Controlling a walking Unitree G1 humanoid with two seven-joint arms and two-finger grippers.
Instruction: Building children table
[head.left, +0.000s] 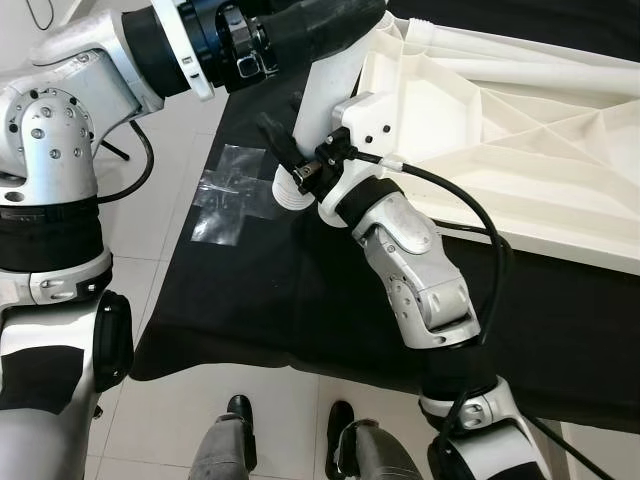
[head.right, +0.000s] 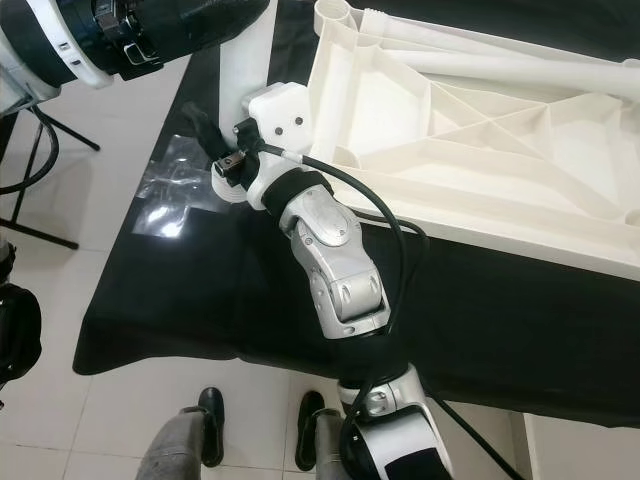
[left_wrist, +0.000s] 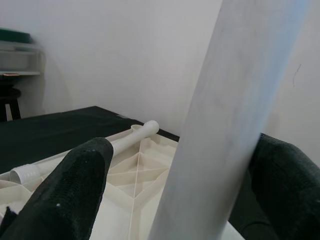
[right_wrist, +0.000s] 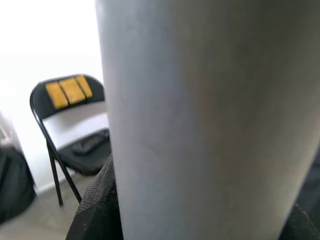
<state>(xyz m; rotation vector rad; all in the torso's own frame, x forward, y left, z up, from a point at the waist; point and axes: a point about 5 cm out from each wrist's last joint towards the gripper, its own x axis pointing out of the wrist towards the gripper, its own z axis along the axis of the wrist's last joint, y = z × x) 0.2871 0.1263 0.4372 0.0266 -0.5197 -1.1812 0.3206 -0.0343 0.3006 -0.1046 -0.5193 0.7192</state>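
Observation:
A white table leg, a tube with a threaded end, is held tilted over the near corner of the upturned white tabletop. My left gripper is open around the leg's upper part; in the left wrist view its black fingers are on both sides of the tube. My right gripper is shut on the same leg just above the threaded end. Up close in the right wrist view is the tube, with a black finger against it.
The tabletop lies underside up on a black cloth, with more white legs lying in it. A clear tape patch is on the cloth's left part. A black folding chair stands nearby. Grey legs in black shoes are on the tiled floor.

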